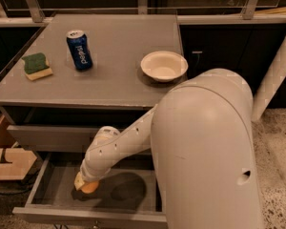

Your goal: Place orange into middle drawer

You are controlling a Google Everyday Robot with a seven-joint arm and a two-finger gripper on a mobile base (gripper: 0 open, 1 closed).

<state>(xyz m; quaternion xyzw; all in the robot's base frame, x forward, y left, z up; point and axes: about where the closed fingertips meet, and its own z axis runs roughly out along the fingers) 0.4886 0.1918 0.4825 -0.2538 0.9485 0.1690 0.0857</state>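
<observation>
Got the gripper (84, 181) down in the open drawer (52, 187), over at its 9 o'clock end, sitting right on top of the orange (89, 188). Can't tell if clamped or let go.

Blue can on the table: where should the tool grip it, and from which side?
Probably grip the blue can around its mid-body, coming from the front; it stands upright, round-sided, with free space around it. The tool is in the middle drawer, at the orange.
</observation>
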